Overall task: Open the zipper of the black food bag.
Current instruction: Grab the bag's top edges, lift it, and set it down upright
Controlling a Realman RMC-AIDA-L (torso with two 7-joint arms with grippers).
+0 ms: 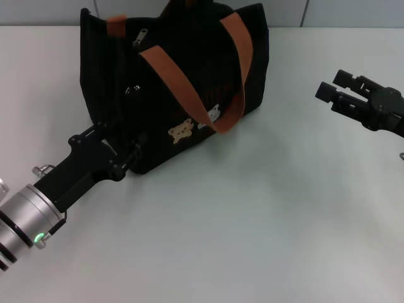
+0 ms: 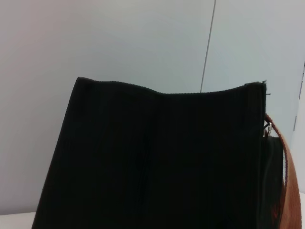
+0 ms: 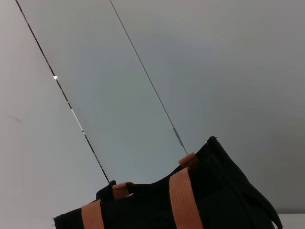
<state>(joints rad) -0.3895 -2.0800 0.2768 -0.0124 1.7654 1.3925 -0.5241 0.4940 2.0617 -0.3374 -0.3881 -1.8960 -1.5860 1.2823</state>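
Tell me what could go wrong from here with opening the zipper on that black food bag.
The left gripper presses against the black food bag's end panel, low down, so it may shove the soft bag across the table rather than steady it. The brown strap handle droops over the front and could snag the right gripper, which hovers open well away from the bag.

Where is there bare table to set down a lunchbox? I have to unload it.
Free: the table in front of the black food bag, between the left claw and the right claw. Crowded: the bag's near-left end, where the left claw sits.
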